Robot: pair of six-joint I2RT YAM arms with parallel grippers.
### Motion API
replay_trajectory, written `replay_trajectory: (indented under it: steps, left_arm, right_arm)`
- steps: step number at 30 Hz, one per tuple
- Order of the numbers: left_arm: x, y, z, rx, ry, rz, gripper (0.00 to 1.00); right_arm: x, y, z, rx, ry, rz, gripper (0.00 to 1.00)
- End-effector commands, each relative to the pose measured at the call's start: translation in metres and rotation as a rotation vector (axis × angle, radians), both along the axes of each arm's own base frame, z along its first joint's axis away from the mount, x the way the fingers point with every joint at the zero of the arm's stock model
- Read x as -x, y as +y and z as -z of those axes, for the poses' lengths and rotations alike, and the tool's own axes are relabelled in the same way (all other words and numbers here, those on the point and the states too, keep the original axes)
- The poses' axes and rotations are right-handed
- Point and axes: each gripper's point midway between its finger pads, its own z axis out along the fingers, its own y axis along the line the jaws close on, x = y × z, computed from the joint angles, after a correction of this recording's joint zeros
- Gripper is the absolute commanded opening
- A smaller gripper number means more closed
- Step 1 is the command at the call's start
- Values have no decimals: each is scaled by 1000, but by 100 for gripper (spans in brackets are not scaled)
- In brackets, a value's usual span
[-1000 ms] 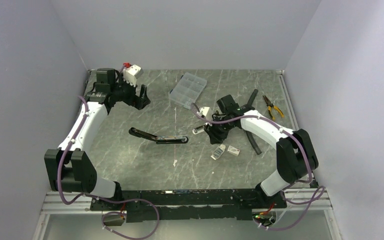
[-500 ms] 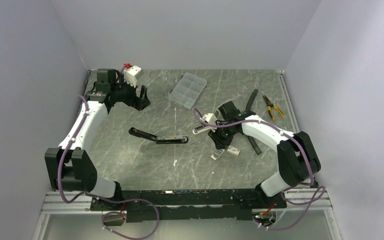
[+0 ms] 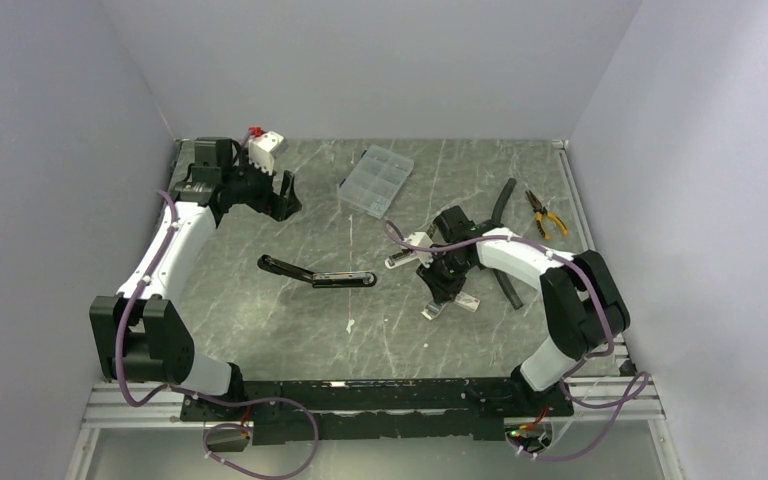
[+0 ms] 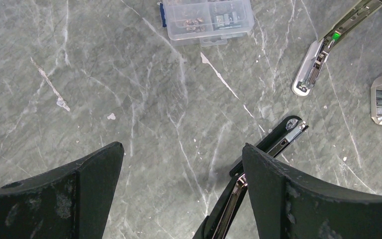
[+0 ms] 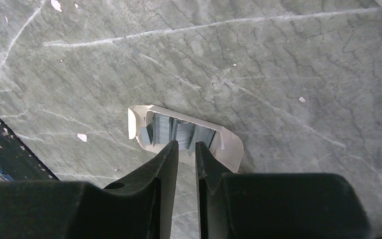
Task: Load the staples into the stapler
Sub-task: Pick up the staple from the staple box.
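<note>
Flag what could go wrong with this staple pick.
The tips of the right gripper straddle staples packed in the tray: they may pinch several strips or none. The tray lies loose on the table and could skid. The open stapler lies apart, so a weak pinch may drop staples on the way.

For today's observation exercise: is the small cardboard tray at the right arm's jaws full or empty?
Not empty: the right wrist view shows grey staple strips lying inside the white tray.
</note>
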Motion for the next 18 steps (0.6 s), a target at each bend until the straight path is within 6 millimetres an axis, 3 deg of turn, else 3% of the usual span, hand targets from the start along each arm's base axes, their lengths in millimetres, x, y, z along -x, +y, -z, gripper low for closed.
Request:
replay_trajectory:
  steps: [1, 18]
  left_arm:
    - [2, -5, -17, 10, -55, 22, 94]
    - [2, -5, -20, 9, -61, 18, 94]
  right_arm:
    - [-2, -1, 0, -6, 11, 2, 22]
    - [1, -1, 6, -6, 38, 0, 17]
